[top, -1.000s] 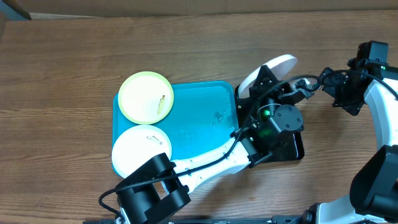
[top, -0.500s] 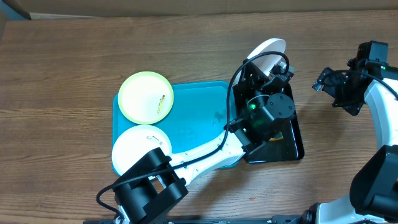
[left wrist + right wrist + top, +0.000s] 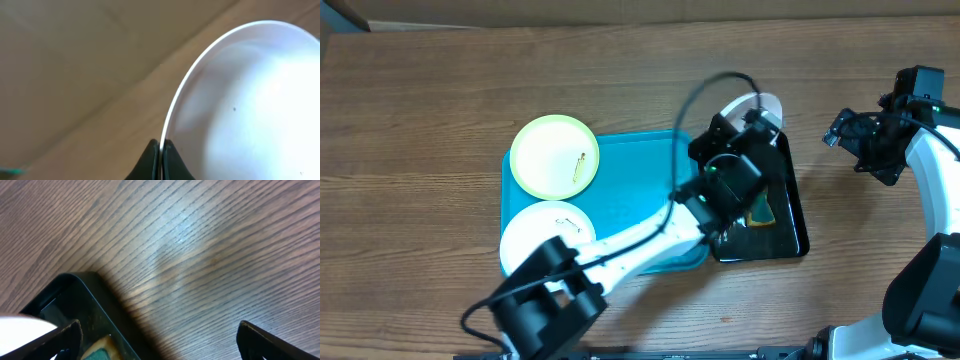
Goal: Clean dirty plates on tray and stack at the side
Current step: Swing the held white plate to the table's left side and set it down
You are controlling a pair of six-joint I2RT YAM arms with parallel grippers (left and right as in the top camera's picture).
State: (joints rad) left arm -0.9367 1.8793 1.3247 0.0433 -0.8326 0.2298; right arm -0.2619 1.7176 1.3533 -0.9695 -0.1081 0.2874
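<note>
My left gripper (image 3: 161, 150) is shut on the rim of a white plate (image 3: 250, 100) and holds it tilted above the far end of the black tray; the plate also shows in the overhead view (image 3: 760, 105). A pale yellow-green plate (image 3: 554, 155) with a small smudge lies on the far left corner of the turquoise tray (image 3: 635, 190). A second white plate (image 3: 542, 240) lies on its near left corner. My right gripper (image 3: 840, 130) is open and empty over bare table right of the black tray.
A glossy black tray (image 3: 785, 215) stands right of the turquoise tray, with a yellow and green sponge (image 3: 761, 211) in it. Its corner (image 3: 75, 287) and the sponge (image 3: 97, 350) show in the right wrist view. Wood table lies all around.
My left arm has swung the white plate a little left and toward the far end of the black tray, uncovering the sponge. The right gripper stayed still.
</note>
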